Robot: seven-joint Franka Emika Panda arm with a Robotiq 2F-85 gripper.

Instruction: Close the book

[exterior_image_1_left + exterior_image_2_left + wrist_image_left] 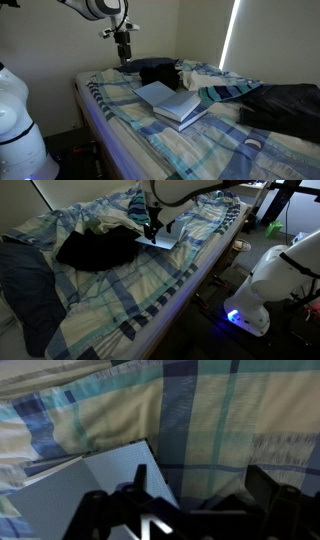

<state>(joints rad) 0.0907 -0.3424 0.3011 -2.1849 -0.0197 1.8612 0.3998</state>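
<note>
Wrist view looks straight down past the gripper [185,512], whose two dark fingers [270,495] stand spread wide with nothing between them. Under the left one lies a pale page of the book [90,490], its corner poking toward the middle of the picture, and the rest is plaid sheet [200,410]. From where I stand, the book rests open on top of another book, on a mattress under that blue and yellow sheet. It sits about mid-width and is skewed to the mattress edges. One leaf or cover tilts up off the thick pale block of pages, as shown in an exterior view [172,102]. There the gripper [123,45] hangs clear above the bedding, up and toward the far end from the book, which lies nearer the camera. In an exterior view from the opposite side [152,225] it appears almost over the book's near edge, so I judge the gap to be mostly height. The raised leaf is what has to be tipped over, so I judge the approach should come down behind its free edge and push across the spine. A black cloth [155,68] is bunched just beyond the book and some dark clothing [285,105] lies well off to one side. I can read no title, brand or lettering anywhere.
</note>
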